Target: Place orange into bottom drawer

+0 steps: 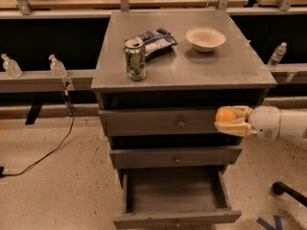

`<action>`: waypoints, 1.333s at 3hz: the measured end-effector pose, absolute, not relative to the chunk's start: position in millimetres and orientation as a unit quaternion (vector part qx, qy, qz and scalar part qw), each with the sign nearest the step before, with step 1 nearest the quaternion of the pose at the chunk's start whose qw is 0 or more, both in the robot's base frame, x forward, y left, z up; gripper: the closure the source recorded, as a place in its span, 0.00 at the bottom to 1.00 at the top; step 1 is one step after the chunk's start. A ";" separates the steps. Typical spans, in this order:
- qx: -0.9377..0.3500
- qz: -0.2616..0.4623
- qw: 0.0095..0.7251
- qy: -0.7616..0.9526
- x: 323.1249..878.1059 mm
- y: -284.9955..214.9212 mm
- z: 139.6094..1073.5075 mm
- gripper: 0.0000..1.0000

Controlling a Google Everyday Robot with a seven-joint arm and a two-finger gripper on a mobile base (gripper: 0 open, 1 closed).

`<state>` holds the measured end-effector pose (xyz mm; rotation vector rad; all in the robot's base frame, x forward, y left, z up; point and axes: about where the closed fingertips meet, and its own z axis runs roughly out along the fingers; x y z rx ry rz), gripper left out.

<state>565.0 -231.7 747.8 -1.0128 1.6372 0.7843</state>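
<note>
In the camera view my pincer (231, 122) is clenched around the orange (225, 115), held in the air in front of the right end of the top drawer (163, 122), below the worktop (225, 66). The bottom drawer (172, 191) stands pulled open, below and to the left of the pincer. I judge the coming move to be down and leftward over its tray.

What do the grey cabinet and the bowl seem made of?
The grey three-drawer cabinet looks like metal: dull sheen, thin flat panels. The shallow cream bowl seems ceramic or paper, matte. The pale pincer, gripping the small round orange by the top drawer, looks plastic.
</note>
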 end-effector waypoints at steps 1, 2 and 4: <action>-0.421 0.322 0.505 0.681 564.2 -233.8 740.5 1.00; -0.424 0.321 0.491 0.691 566.0 -233.3 727.3 1.00; -0.453 0.272 0.474 0.705 558.8 -303.7 543.0 1.00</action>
